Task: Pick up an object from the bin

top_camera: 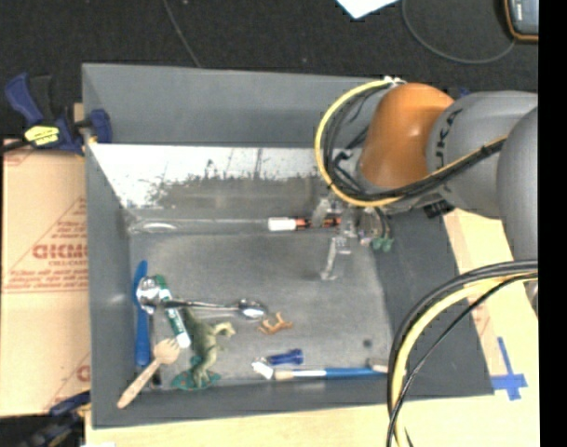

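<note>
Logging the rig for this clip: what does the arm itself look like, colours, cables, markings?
The arm has rounded grey links with dark lettering near the wrist. An orange cover domes the wrist, ringed by yellow and black cables; another such loop runs lower right. The gripper is small, metallic.

Loose oddments being shown toward the view's lower left and bottom

A metal spoon point(213, 304) is being seen lying beside a green-and-white tube point(178, 324), a blue stick point(141, 322), a wooden spoon point(153, 371) and a green toy dinosaur point(207, 347); a small tan clip point(277, 322), a blue cap point(285, 357) and a blue-handled brush point(325, 373) are being seen further right.
</note>
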Controlling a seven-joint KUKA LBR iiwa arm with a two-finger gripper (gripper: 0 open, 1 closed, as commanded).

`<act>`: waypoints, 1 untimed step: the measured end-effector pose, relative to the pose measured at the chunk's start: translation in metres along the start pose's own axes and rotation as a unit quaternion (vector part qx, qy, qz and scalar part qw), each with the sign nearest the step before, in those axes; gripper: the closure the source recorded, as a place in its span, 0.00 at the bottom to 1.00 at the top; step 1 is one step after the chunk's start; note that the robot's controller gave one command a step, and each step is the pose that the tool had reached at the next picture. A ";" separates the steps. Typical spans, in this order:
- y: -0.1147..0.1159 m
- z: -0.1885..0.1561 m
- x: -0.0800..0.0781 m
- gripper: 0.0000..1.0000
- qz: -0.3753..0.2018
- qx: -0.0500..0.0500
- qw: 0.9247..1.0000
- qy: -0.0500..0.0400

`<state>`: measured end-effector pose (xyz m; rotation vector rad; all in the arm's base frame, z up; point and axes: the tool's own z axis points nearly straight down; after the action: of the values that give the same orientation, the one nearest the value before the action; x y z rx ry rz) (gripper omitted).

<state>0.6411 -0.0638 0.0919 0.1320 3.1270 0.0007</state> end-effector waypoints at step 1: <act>-0.013 -0.071 -0.008 0.00 0.016 0.000 1.000 -0.004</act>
<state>0.6470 -0.0772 0.1633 0.1824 3.1165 -0.0010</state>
